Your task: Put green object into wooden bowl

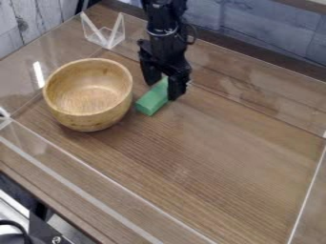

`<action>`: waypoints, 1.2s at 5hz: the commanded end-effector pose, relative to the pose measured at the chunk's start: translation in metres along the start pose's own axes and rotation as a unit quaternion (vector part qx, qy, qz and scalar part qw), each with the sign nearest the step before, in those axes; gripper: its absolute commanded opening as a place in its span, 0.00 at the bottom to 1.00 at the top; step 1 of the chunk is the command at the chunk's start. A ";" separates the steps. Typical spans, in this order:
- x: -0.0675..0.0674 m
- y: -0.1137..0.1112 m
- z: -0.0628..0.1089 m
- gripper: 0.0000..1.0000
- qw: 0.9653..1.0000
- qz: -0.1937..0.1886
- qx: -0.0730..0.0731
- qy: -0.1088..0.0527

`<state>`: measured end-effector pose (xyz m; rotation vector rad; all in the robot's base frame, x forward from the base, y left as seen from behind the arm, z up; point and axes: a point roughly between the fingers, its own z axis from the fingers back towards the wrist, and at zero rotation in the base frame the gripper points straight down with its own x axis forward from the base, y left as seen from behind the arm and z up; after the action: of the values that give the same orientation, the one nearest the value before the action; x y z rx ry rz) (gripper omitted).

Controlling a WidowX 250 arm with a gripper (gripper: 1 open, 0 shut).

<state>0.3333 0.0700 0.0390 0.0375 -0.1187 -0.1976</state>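
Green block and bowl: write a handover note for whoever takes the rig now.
Gripper: open, fingers over the far end of the green block, pointing down; no grip seen.
Green block: on the table, just right of the bowl in the picture, outside it.
Wooden bowl: upright on the table, nothing in it.
Done: gripper brought to the block.
Left: grip the block, lift it over the rim, release it inside the bowl.

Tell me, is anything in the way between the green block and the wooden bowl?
Nothing visible stands between them; the green block lies right beside the wooden bowl. Only the bowl's own raised wall has to be cleared.
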 end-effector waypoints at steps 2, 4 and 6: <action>0.015 0.023 0.011 1.00 0.999 -0.018 0.011 -0.029; 0.013 -0.006 0.005 1.00 0.999 -0.012 0.010 -0.029; 0.018 -0.004 0.015 0.00 0.999 0.013 0.007 -0.030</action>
<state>0.3346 0.0564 0.0261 0.0190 -0.0855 -0.1780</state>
